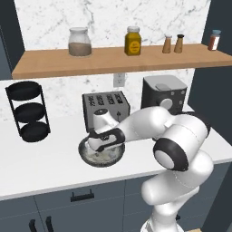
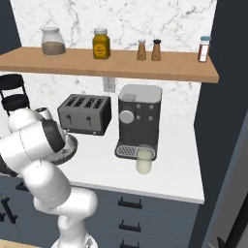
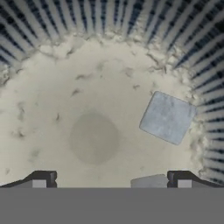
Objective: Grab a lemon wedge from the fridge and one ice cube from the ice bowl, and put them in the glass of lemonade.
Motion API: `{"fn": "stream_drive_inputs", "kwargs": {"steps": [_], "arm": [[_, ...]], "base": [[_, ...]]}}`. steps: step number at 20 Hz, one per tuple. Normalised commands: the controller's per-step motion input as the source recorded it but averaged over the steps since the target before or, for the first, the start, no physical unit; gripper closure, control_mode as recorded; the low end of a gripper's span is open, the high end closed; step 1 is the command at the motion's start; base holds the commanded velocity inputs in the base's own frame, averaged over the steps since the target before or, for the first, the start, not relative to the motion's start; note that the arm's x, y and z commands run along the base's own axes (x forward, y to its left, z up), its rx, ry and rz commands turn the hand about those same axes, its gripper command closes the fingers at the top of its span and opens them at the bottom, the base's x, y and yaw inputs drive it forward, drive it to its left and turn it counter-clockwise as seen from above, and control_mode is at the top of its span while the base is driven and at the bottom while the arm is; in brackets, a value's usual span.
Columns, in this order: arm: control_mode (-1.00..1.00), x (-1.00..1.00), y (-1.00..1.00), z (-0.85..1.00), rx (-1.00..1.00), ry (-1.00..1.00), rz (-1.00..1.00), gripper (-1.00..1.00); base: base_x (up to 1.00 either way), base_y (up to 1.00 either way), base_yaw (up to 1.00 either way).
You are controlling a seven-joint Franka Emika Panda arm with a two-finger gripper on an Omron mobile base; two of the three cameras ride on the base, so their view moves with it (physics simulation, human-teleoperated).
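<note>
My gripper (image 3: 111, 180) hangs open low inside the ice bowl (image 3: 52, 87), a ribbed dark-rimmed bowl with a speckled pale floor. One bluish-white ice cube (image 3: 167, 117) lies flat ahead and to the right of the fingers. A second cube (image 3: 148, 181) peeks up at the bottom edge, just inside the right fingertip (image 3: 181, 179). From the left base view the hand (image 1: 105, 138) dips into the bowl (image 1: 102, 164) on the white counter in front of the toaster. The glass of lemonade (image 2: 144, 160) stands by the coffee machine. The lemon wedge and most of the fridge are out of view.
A silver toaster (image 1: 105, 108) stands right behind the bowl, and a dark coffee machine (image 1: 164, 93) sits to its right. A black three-tier rack (image 1: 27, 111) stands at the far left. A wooden shelf (image 1: 113, 59) with jars and shakers runs overhead.
</note>
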Motion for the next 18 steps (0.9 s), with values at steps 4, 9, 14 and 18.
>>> {"fn": "stream_drive_inputs", "kwargs": {"steps": [4, 9, 14, 18], "arm": [[-1.00, -0.05, 0.00, 0.00, 0.00, 0.00, 0.00, -1.00], [-1.00, 0.00, 0.00, 0.01, 0.00, 0.00, 0.00, -1.00], [-1.00, 0.02, 0.00, 0.18, -0.04, 0.00, 0.00, -1.00], [-1.00, -0.15, 0.00, 0.00, -0.01, 0.00, 0.00, -1.00]], "base": [[0.00, 0.00, 0.00], [0.00, 0.00, 0.00], [0.00, 0.00, 0.00], [0.00, 0.00, 0.00]]}}
